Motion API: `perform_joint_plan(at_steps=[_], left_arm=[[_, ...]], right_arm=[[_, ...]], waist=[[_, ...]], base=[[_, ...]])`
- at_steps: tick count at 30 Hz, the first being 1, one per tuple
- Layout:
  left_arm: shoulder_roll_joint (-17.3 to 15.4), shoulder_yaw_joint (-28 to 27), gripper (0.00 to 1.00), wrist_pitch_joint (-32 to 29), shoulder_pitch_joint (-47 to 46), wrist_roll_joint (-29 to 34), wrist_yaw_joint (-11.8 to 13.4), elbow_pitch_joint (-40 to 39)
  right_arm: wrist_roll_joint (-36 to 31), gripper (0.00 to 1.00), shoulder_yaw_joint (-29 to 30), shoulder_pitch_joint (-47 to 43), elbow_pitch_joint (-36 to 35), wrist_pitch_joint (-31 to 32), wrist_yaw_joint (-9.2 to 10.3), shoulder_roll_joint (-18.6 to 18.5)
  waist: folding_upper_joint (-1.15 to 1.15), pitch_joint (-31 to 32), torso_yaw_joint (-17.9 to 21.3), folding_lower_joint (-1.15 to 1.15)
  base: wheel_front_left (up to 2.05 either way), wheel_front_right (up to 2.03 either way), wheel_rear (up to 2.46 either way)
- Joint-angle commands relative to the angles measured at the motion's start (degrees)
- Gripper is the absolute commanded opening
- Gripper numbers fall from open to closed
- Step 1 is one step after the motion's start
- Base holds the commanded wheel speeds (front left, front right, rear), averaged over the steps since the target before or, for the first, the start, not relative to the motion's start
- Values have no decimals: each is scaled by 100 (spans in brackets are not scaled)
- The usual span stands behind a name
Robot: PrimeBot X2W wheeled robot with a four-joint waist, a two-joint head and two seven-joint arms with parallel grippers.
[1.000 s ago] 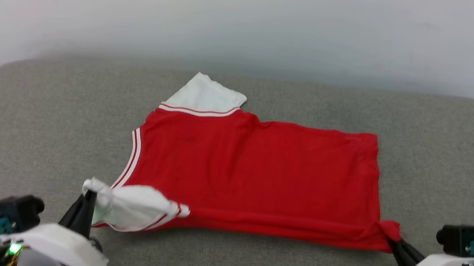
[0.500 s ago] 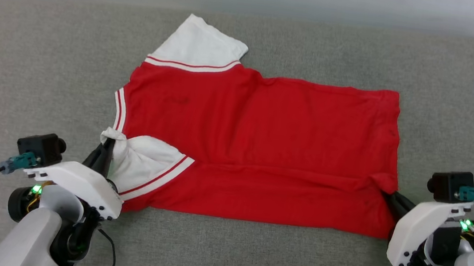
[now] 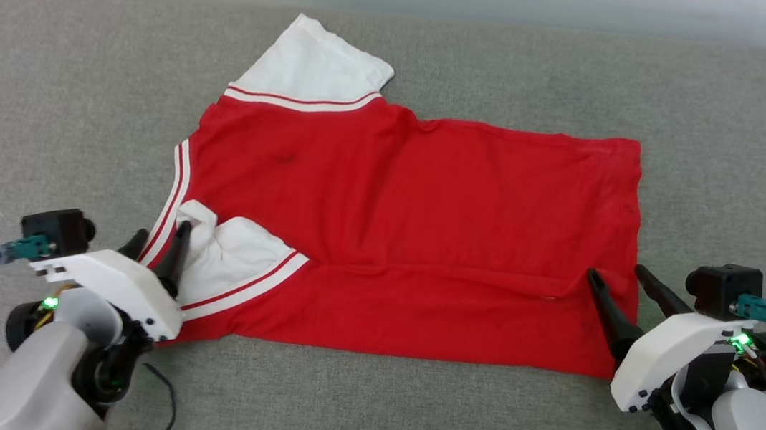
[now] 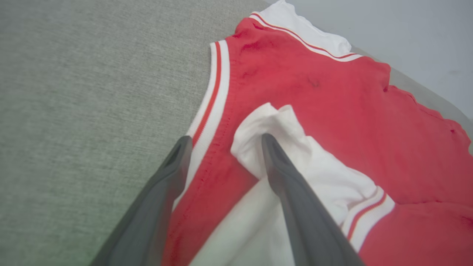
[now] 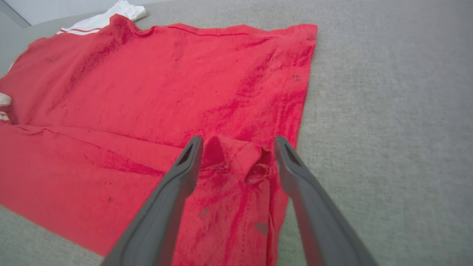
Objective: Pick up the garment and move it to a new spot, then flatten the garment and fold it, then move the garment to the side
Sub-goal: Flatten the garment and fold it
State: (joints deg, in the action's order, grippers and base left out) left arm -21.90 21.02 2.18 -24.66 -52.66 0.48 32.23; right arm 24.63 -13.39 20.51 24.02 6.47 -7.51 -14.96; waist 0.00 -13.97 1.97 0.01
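Mid-fold: the red thin-fabric jersey with white sleeves (image 3: 414,197) lies with its near edge doubled over. At its near corners, the left claw (image 3: 161,231) and right claw (image 3: 616,270) gape open; fresh grips probably come next.

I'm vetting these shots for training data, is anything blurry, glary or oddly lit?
Head view: soft even light, no glare, the garment sharp. Left wrist view: the left gripper goes soft toward the bottom edge, green tinge at lower left. Right wrist view: the right gripper blurs low down too; the red fabric looks grainy.
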Motion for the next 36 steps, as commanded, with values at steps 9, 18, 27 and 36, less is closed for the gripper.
perform_joint_plan(at_steps=[9, 18, 27, 36], left_arm=[[-743, -74, 100, -522, 545, -33, 173, -667], [-1794, -75, 100, -2135, 1186, -381, 561, -2051], [-2308, -326, 100, -3001, 1812, -952, 972, -2743], [-2207, -247, 100, -3472, 2012, -1368, 967, -2572]], right_arm=[[-162, 100, 32, -378, -397, -756, 4, 202], [-375, 100, 214, -743, -1014, -627, 4, 338], [-465, 100, 376, -822, -1360, -501, 4, 571], [-451, 100, 448, -667, -1373, -522, 4, 638]], waist=[[0, 792, 259, -1], [0, 885, 487, -1], [0, 340, 801, -1], [0, -90, 934, -1]], base=[[0, 0, 0], [0, 0, 0], [0, 0, 0], [0, 0, 0]])
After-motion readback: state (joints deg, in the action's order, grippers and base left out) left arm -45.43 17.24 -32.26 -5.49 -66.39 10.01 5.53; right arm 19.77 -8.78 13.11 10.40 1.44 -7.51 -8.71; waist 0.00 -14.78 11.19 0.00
